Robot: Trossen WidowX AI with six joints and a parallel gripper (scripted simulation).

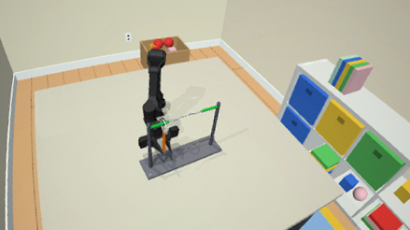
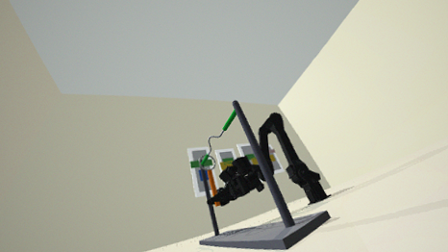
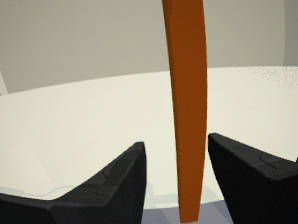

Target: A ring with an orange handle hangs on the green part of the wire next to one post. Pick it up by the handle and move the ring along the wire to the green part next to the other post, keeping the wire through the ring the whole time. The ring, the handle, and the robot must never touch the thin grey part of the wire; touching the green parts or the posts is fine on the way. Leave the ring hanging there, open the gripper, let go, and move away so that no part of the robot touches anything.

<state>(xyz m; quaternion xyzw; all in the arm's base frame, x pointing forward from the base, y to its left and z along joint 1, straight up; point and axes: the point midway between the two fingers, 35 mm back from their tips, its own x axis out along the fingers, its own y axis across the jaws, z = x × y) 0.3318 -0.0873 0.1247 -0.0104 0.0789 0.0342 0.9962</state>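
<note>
The metal ring hangs around the green wire part beside one post. Its orange handle hangs down, nearly upright. My gripper is open, with its fingers on either side of the handle's lower part. In the wrist view gaps show beside the handle, the smaller one at the right fingertip. The thin grey wire leads to the other green part at the other post.
Both posts stand on a dark grey base below the gripper. The base lies on the pale table top. A toy box stands behind the arm, and a shelf stands at the right, beyond the table.
</note>
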